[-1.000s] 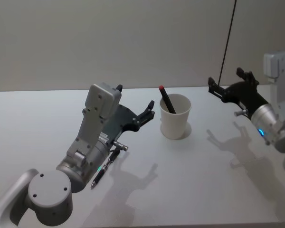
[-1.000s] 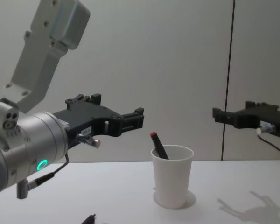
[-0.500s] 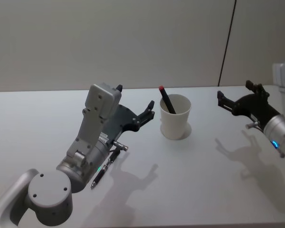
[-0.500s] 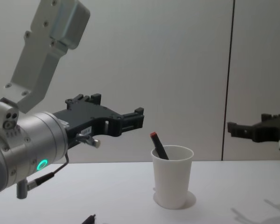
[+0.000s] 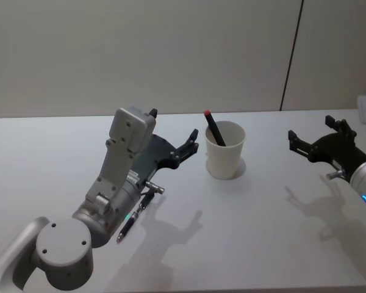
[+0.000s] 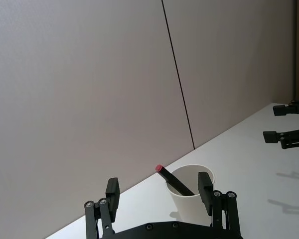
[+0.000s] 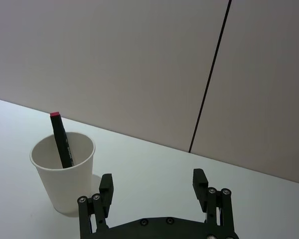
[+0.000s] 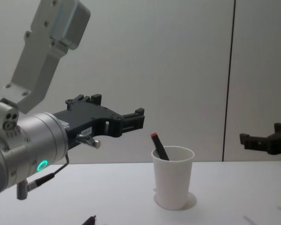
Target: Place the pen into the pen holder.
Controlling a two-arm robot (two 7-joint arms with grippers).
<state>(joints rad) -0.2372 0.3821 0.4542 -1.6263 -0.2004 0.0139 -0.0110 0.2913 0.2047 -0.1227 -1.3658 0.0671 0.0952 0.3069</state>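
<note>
Where the white table (image 5: 280, 244) nears its far edge, about midway along it, the white paper cup (image 5: 226, 155) stands upright on its narrow base with its open mouth up. It holds one thing: a black pen with a red end (image 5: 214, 129). The pen's long axis is steep, closer to upright than to flat. Its red end points up and leans toward the robot's left and the far edge, rising clear of the rolled rim. Its lower part is hidden inside the cup. The shaft rests against the rim on that same left side.

The left gripper (image 6: 158, 188) hangs above the table to the left of the cup, near it but not touching. In the chest view it sits higher than the rim. Its fingers are spread apart with nothing between them, and they point toward the cup.

The right gripper (image 7: 153, 180) hangs over the right edge of the table, well apart from the cup. It also faces the cup, its fingers likewise spread and holding nothing.

A second dark pen (image 5: 130, 223) lies flat on the table beneath the left arm, toward the near left corner. Its long axis runs from that corner toward the cup, and part of it is hidden by the arm.
</note>
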